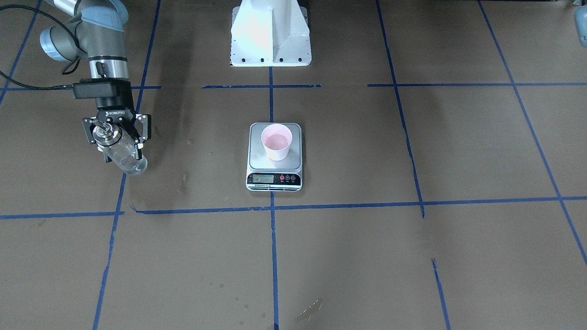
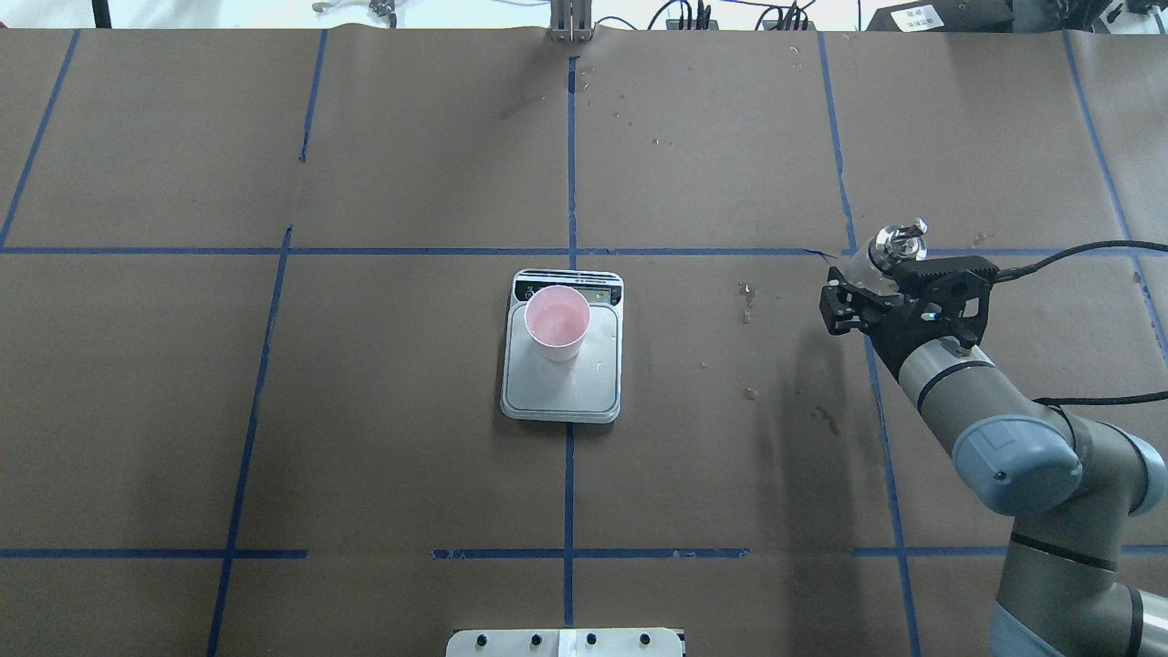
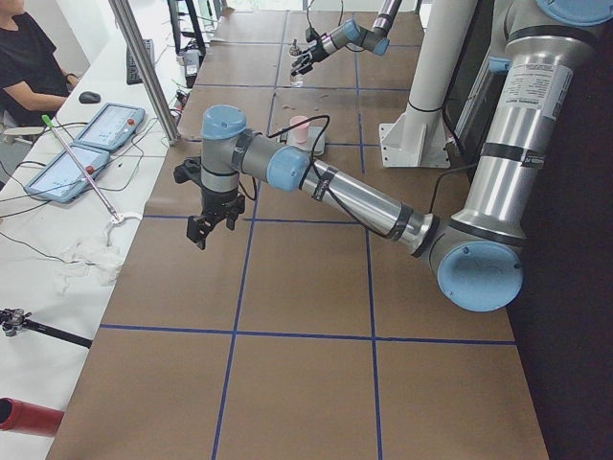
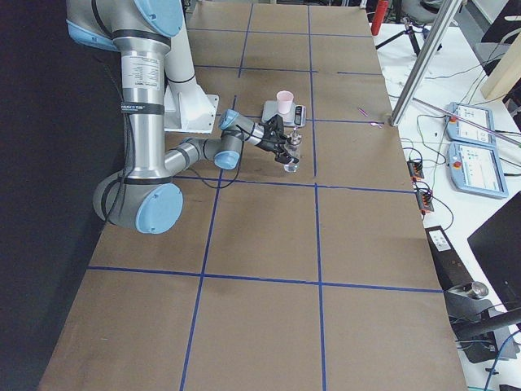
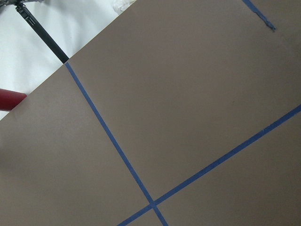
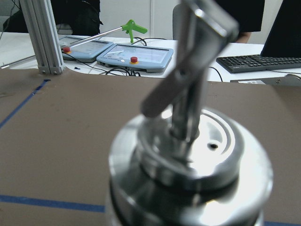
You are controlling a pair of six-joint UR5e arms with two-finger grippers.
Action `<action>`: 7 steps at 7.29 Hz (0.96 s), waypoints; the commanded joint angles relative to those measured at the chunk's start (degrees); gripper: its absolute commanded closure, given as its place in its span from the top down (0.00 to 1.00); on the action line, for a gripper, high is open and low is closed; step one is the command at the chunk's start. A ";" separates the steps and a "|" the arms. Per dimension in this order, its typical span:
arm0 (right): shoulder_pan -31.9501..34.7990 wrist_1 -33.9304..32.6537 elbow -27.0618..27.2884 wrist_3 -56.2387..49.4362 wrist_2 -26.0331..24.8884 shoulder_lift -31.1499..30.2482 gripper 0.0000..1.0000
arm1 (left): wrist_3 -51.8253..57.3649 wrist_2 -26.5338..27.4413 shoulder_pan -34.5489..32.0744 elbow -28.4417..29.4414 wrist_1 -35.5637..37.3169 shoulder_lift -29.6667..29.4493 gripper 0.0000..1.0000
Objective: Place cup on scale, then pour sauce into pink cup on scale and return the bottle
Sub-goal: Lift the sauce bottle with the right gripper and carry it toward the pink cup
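The pink cup point(image 1: 276, 141) stands on the silver scale point(image 1: 261, 160) at the table's middle, with clear sauce in it. It also shows in the overhead view point(image 2: 557, 319) on the scale point(image 2: 584, 388). My right gripper point(image 1: 123, 149) is shut on the clear glass bottle point(image 1: 128, 158), which is tilted and low over the table at my right, well away from the scale. Its metal collar and spout fill the right wrist view point(image 6: 188, 165). My left gripper point(image 3: 206, 225) shows only in the exterior left view, hanging over bare table. It is open.
The white robot pedestal point(image 1: 270, 34) stands behind the scale. Small wet spots lie on the brown paper point(image 2: 748, 297) and near the far edge point(image 1: 309, 311). A person point(image 3: 29, 67) and tablets point(image 3: 105, 125) are beyond the table's far side.
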 commanded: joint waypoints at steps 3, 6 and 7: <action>0.44 -1.88 3.59 -11.29 -5.83 5.36 0.00 | -0.34 -5.03 -3.92 1.91 -4.20 9.64 1.00; 0.09 -4.25 3.24 -31.03 -12.73 10.29 0.00 | -0.26 -7.59 -7.29 4.81 -4.46 11.25 1.00; -0.09 -5.13 3.24 -38.74 -14.04 10.55 0.00 | -0.78 -7.51 -7.29 6.29 -5.68 10.81 1.00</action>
